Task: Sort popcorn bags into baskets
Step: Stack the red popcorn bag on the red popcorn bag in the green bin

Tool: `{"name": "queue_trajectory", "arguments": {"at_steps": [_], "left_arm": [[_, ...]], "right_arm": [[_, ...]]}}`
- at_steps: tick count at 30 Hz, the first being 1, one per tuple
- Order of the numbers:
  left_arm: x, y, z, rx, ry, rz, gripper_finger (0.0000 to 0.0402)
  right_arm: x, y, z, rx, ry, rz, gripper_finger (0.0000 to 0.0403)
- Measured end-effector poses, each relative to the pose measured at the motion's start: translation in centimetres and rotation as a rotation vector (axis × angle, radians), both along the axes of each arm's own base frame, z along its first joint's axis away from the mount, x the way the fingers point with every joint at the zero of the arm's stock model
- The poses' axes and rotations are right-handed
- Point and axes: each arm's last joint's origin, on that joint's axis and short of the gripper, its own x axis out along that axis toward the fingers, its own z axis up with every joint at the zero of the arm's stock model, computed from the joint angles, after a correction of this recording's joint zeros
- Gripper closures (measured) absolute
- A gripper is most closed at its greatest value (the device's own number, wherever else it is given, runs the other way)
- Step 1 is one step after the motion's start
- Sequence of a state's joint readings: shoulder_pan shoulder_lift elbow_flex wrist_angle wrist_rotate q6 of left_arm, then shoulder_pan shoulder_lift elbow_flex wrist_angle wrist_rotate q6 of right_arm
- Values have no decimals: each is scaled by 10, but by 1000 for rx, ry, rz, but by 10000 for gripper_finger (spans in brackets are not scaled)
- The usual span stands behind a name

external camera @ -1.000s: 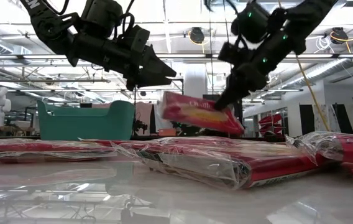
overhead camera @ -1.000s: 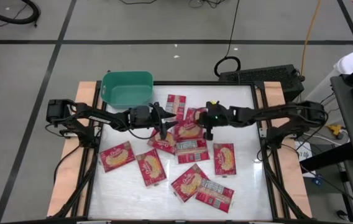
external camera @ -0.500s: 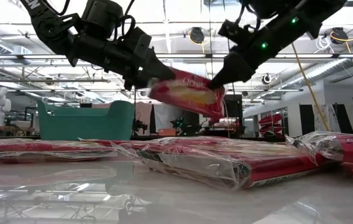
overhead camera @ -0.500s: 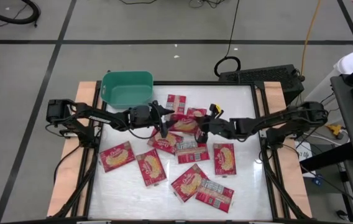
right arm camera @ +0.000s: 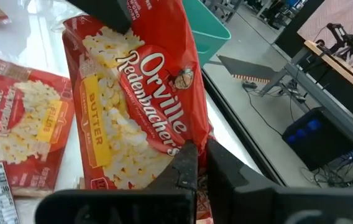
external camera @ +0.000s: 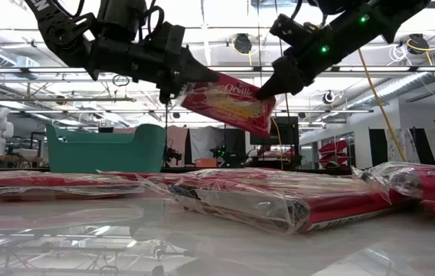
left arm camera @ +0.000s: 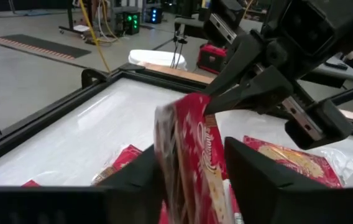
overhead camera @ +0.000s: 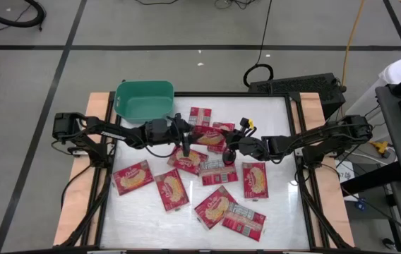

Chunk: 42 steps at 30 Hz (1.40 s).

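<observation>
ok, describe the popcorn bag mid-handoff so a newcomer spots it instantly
Start at the teal bin at the table's far left corner, then look right to where the two arms meet. The popcorn bag hangs in the air there, between the left hand and right hand. Every other bag lies flat.

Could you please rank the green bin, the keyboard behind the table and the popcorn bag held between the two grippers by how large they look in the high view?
1. Keyboard: largest, its footprint a little longer than the bin's.
2. Green bin: a close second.
3. Held popcorn bag: clearly smallest, though partly covered by the left gripper and right gripper.
</observation>
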State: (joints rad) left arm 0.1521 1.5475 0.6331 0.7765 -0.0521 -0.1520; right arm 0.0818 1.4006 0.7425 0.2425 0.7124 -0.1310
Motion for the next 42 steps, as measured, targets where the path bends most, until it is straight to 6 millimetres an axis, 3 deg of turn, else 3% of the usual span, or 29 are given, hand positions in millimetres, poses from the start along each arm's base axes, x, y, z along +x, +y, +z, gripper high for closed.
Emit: {"name": "queue_trajectory", "arguments": {"at_steps": [8,16,25,35,42], "left_arm": [[-1,1,3,11,-9,-8,383],[-11,6,20,36,-34,-33,371],[-48,18,52,71,36,-37,384],[-107,24,98,165,-26,117,384],[-134,28,110,238,-21,249,384]], "right_arm": [[2,0,3,-10,-24,8,400],[3,0,5,-1,-50,9,353],[4,0,10,6,-110,-1,293],[-4,6,-7,210,-234,-63,282],[-13,21,-19,315,-273,-52,282]]}}
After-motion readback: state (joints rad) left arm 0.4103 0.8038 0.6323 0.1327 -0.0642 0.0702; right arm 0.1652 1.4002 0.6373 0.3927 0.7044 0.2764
